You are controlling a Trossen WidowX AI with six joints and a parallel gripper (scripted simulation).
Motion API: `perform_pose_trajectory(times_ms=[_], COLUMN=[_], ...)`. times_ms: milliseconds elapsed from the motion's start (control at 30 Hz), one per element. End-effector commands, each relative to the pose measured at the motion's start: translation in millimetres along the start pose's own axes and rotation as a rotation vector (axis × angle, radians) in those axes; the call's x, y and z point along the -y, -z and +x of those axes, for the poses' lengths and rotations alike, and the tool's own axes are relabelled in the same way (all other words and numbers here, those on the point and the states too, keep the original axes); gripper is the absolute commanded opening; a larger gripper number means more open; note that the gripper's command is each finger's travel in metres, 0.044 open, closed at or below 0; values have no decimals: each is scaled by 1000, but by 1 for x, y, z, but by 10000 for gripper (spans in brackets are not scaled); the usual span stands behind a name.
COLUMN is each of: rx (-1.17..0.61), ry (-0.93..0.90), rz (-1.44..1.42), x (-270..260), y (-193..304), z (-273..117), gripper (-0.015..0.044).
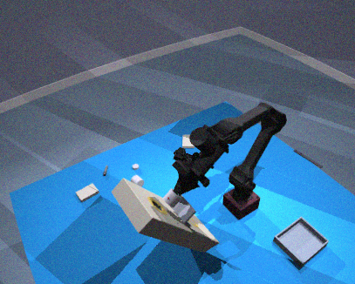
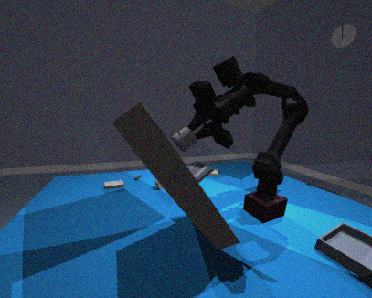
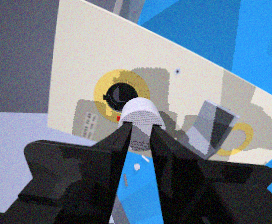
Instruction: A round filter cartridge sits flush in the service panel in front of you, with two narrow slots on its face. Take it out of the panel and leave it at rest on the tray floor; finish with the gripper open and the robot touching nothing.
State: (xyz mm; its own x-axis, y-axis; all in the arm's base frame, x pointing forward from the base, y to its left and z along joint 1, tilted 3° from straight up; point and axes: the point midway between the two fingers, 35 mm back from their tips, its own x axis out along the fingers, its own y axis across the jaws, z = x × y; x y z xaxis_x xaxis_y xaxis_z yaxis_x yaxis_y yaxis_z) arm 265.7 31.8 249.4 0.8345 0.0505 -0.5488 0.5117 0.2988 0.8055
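The tilted beige service panel [image 1: 162,215] leans on the blue mat; it also shows edge-on in the exterior view [image 2: 175,174]. Its yellow-ringed socket [image 3: 121,93] stands open and dark. My gripper [image 3: 141,126] is shut on the white round filter cartridge [image 3: 142,119] and holds it clear of the panel face, a short way out from the socket. The cartridge shows at the fingertips in the top view [image 1: 173,199] and in the exterior view [image 2: 184,137]. The slots on its face show in the wrist view.
A grey tray [image 1: 300,240] lies on the mat to the right of the arm's base [image 1: 241,203]; it also shows in the exterior view [image 2: 353,253]. A grey block [image 3: 213,126] sticks out of the panel beside a second yellow ring. Small white pieces [image 1: 87,192] lie behind the panel.
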Motion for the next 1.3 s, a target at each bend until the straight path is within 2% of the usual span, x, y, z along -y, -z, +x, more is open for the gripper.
perform_pose_trajectory(times_ms=[0,400,533,867,1133,1267], rx=[5,5,-1,4,5,5], ry=[-15,-13,0,-11,-15,-16], rz=[6,6,0,5,6,6], x=[8,48,43,49,-19,-26], y=[1,11,10,11,-5,-6], z=[-1,6,6,7,-3,-4], gripper=[0,0,102,102,102,102])
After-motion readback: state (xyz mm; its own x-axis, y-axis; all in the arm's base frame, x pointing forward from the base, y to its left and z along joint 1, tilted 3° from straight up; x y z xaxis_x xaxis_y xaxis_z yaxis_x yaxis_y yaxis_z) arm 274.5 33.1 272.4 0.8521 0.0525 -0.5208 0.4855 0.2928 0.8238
